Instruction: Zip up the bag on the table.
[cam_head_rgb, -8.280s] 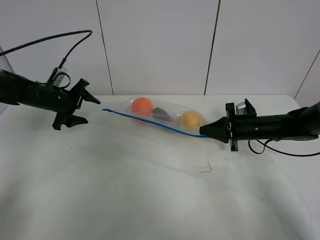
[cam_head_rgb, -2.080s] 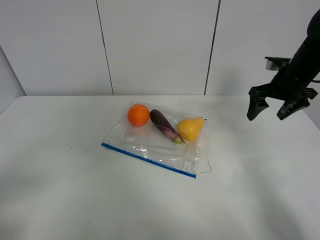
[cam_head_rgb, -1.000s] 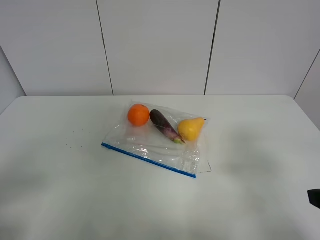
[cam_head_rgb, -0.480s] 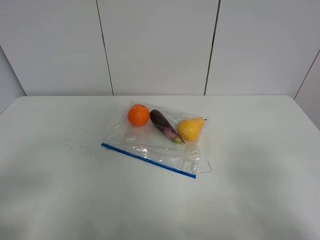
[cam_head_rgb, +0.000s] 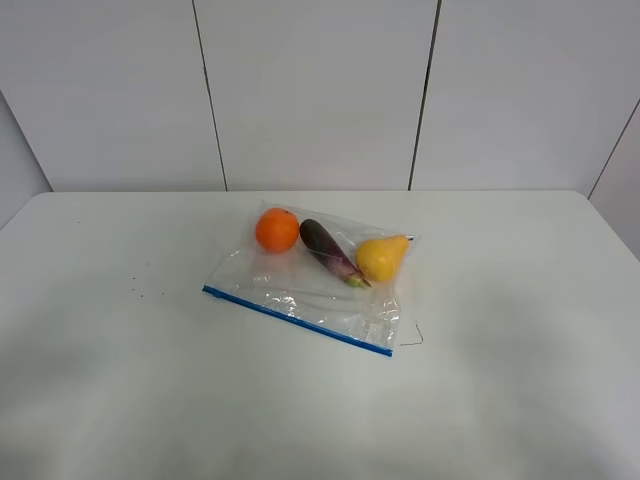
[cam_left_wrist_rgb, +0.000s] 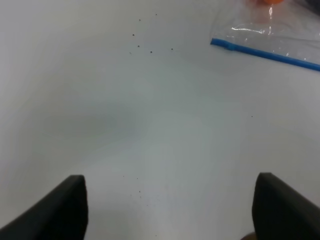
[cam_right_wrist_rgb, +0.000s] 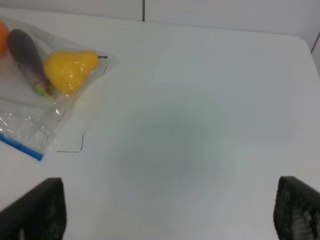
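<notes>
The bag (cam_head_rgb: 310, 290) lies flat on the white table (cam_head_rgb: 120, 380), clear and crinkly, with its blue zip strip (cam_head_rgb: 297, 320) running straight along the near edge. An orange (cam_head_rgb: 277, 229), a purple eggplant (cam_head_rgb: 328, 250) and a yellow pear (cam_head_rgb: 380, 257) show through it. Neither arm shows in the exterior high view. In the left wrist view my left gripper (cam_left_wrist_rgb: 172, 210) is open and empty over bare table, apart from the bag's corner (cam_left_wrist_rgb: 280, 30). In the right wrist view my right gripper (cam_right_wrist_rgb: 167, 212) is open and empty, apart from the bag (cam_right_wrist_rgb: 30, 115) and pear (cam_right_wrist_rgb: 70, 70).
A thin dark bent line (cam_head_rgb: 412, 340) lies on the table by the bag's right corner, also in the right wrist view (cam_right_wrist_rgb: 72, 147). Tiny dark specks (cam_head_rgb: 140, 290) sit left of the bag. A grey panelled wall (cam_head_rgb: 320, 90) stands behind the table.
The right gripper, which held the bag's right end 8.3 s ago, has let go, and both grippers have left the exterior view. The last dark bit of the right arm at the lower right edge is gone. The bag has not moved lately.
</notes>
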